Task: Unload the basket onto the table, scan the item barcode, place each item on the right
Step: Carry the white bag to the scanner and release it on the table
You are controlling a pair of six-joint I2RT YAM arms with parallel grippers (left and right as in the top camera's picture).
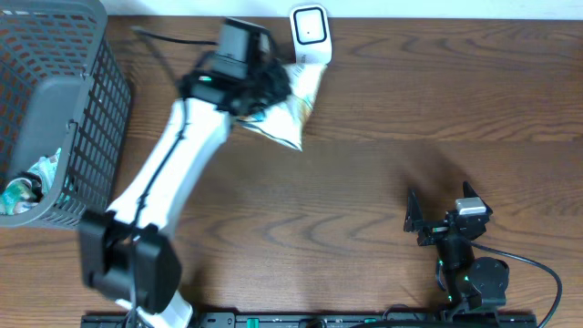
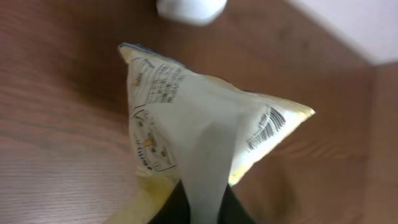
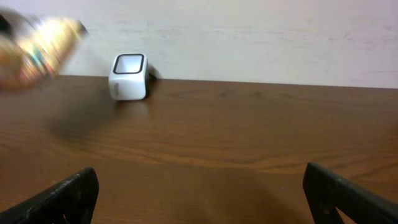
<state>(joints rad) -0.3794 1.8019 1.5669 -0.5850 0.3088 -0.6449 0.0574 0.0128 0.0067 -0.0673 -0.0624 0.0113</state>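
A brown wooden table (image 1: pixel 383 109) fills the overhead view. At its left end stands a grey mesh basket (image 1: pixel 86 109) with some crumpled packets (image 1: pixel 25 189) lying in the bottom. The left arm (image 1: pixel 173 173), white with black joints, reaches diagonally from the near edge up toward the far edge, and the left gripper (image 2: pixel 204 210) sits at its end. In the left wrist view the two dark fingers (image 2: pixel 168 210) are closed tight on a pinched edge of a yellow and white snack bag (image 2: pixel 186 124), so the bag hangs from that grip. The right wrist view shows the bag as a blur up in the air at the far left, above the table top. From overhead it lies just in front of the scanner (image 1: pixel 310 35), with its upper corner meeting the scanner's base, though I cannot tell whether they touch. The bag's printed back faces the wrist camera, and a black barcode (image 2: pixel 266 127) runs along its right side, near the corner. The right arm (image 1: pixel 469 273) is folded low at the near right of the table, well apart from the bag. The right gripper (image 1: pixel 441 214) is spread as wide as it goes, one finger at each lower corner of its own view, with only bare table between them. The scanner is a small white box with a dark window, standing at the far edge of the table against the wall.
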